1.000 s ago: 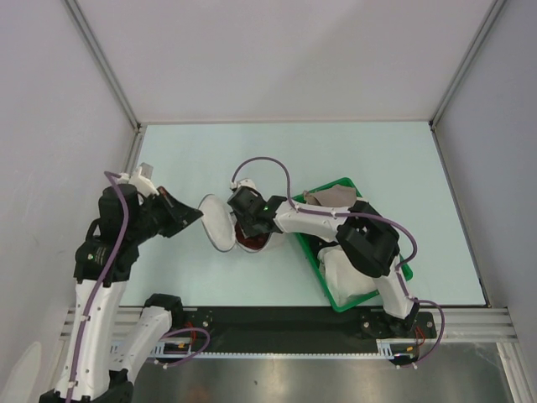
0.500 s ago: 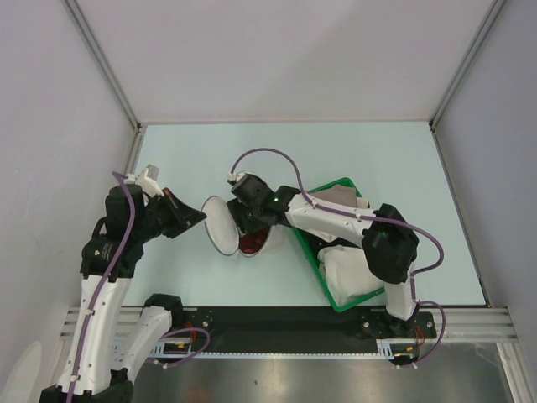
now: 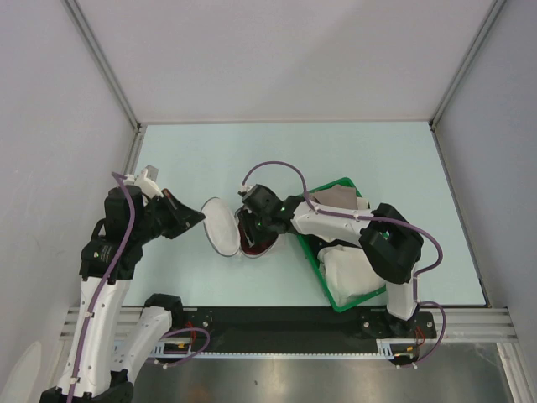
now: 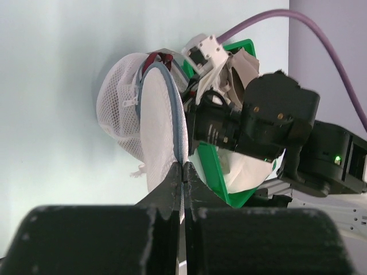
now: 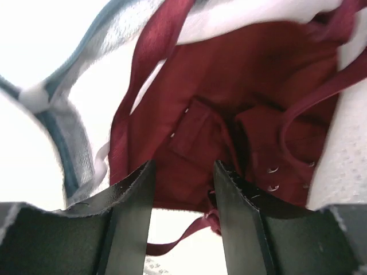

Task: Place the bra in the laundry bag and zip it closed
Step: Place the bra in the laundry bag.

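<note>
The white mesh laundry bag lies open on the table, one half tipped up on edge. My left gripper is shut on its dark zipper rim and holds that half up. The maroon bra lies bunched in the other half. In the right wrist view the bra fills the frame, with straps and hooks showing and the bag's rim at the left. My right gripper is open just above the bra, fingers apart, gripping nothing. It reaches into the bag's mouth.
A green plastic basket holding white and beige garments sits right of the bag, under my right arm. It also shows in the left wrist view. Frame posts stand at the table's back corners.
My right gripper rose up and back from the bag, then came down again into its mouth over the bra. My left gripper kept its hold on the raised half.
</note>
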`<action>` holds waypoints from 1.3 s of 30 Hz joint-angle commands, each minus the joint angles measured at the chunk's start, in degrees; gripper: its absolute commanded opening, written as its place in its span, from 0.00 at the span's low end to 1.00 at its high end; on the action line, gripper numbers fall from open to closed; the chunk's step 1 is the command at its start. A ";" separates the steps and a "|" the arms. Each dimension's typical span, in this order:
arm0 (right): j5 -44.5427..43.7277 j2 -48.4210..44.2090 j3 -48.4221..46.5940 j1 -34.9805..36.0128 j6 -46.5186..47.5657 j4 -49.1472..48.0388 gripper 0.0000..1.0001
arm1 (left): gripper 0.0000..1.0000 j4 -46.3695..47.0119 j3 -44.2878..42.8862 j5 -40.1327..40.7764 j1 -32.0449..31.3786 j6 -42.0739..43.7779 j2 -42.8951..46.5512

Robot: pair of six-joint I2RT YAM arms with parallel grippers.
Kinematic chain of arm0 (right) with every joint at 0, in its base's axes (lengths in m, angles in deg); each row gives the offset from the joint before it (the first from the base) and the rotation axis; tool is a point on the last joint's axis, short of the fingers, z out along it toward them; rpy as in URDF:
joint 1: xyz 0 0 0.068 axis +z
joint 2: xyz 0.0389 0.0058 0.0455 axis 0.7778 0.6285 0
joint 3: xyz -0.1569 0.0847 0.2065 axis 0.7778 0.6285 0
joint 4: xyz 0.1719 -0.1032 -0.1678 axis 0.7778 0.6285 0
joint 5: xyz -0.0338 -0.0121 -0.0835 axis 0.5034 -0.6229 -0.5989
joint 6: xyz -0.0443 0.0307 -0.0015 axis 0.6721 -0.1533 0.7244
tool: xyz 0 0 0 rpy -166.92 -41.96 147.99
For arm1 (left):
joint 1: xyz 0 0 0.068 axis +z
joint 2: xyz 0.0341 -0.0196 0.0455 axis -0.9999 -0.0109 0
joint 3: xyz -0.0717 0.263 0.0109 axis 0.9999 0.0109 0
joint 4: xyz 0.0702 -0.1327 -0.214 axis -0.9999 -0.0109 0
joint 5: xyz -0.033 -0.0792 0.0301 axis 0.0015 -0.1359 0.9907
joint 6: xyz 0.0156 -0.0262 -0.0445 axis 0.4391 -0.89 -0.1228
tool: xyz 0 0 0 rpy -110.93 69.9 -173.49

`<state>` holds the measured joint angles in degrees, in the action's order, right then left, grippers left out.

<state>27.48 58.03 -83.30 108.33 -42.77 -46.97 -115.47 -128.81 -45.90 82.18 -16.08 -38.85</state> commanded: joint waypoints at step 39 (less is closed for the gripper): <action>21.42 -3.14 9.08 -21.16 -36.69 -31.03 1.00 | 0.00 -7.51 -3.93 18.09 0.35 3.17 4.20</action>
<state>52.07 58.12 -75.68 84.29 -70.96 -71.32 -121.04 -129.36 -33.46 82.18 -12.21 -36.23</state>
